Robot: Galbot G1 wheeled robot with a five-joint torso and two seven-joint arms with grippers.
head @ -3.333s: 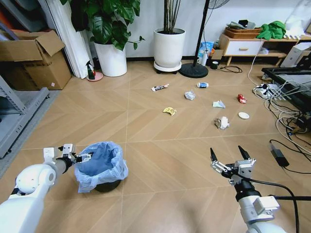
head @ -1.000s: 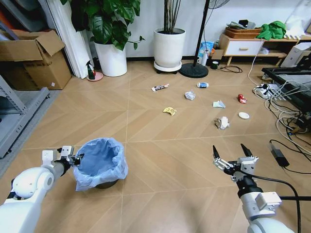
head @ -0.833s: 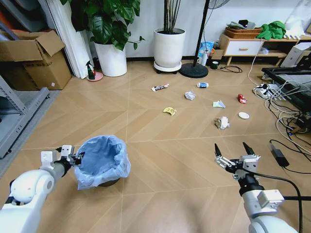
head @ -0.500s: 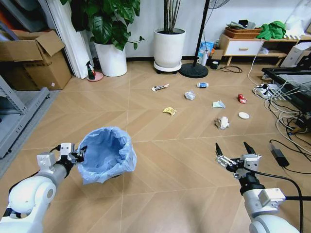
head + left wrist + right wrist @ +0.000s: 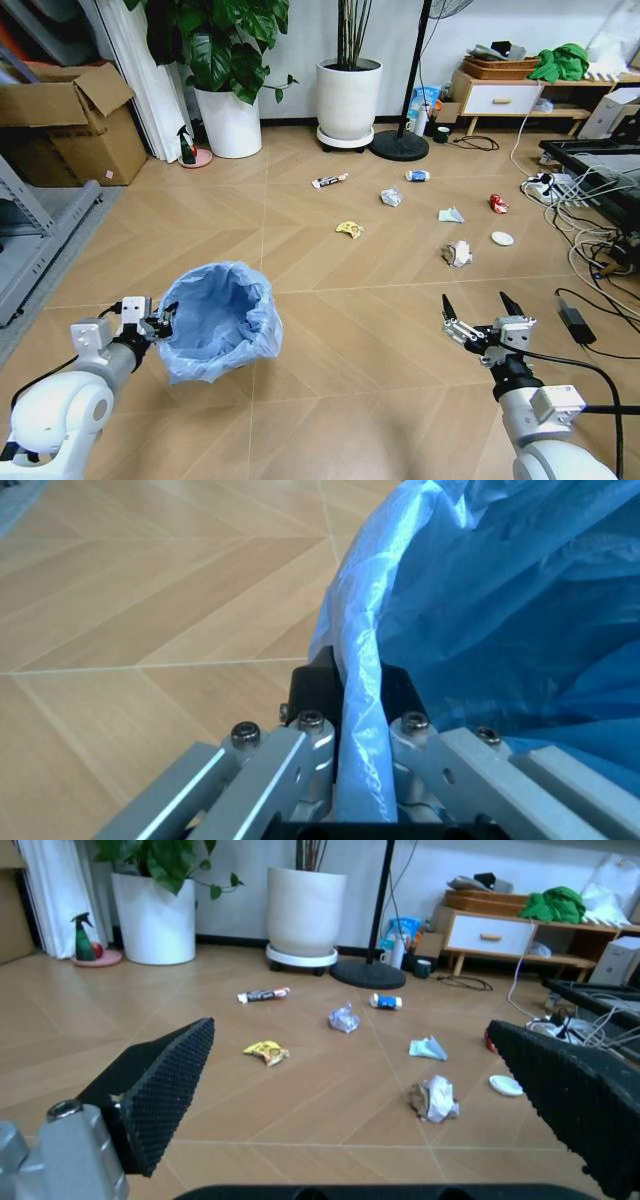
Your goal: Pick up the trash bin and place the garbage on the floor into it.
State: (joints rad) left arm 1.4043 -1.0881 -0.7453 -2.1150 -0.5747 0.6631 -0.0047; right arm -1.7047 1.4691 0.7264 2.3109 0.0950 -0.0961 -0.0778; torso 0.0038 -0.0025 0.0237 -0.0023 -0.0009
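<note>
Tan chevron floor (image 5: 330,330), scattered garbage (image 5: 457,253), white plant pots (image 5: 348,100), cardboard box (image 5: 70,125)

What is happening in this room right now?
The left end effector grips the rim of the trash bin with its blue liner, holding it tilted. The right end effector hangs open over the floor. The garbage lies scattered further ahead, none of it in the bin.

The trash bin (image 5: 222,322) shows bag only; its dark body is hidden. Far garbage (image 5: 329,180) is too small, perhaps a tube.
</note>
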